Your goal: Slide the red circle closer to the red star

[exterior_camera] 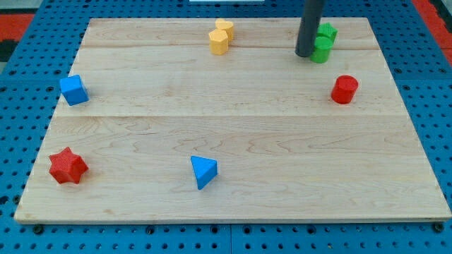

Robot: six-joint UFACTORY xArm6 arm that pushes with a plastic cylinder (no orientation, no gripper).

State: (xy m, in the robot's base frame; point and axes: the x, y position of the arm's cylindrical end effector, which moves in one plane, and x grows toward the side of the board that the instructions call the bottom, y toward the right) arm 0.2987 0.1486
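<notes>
The red circle (345, 89) is a short red cylinder at the view's right, in the upper half of the wooden board (233, 127). The red star (68, 166) lies at the view's lower left, far across the board from it. My tip (305, 54) is the end of a dark rod coming down from the view's top. It stands above and to the left of the red circle, apart from it, and right beside two green blocks (323, 42).
Two yellow blocks (221, 37) sit together at the top centre. A blue cube (73, 89) is at the left edge. A blue triangle (203, 171) is at the lower centre. Blue pegboard (21, 106) surrounds the board.
</notes>
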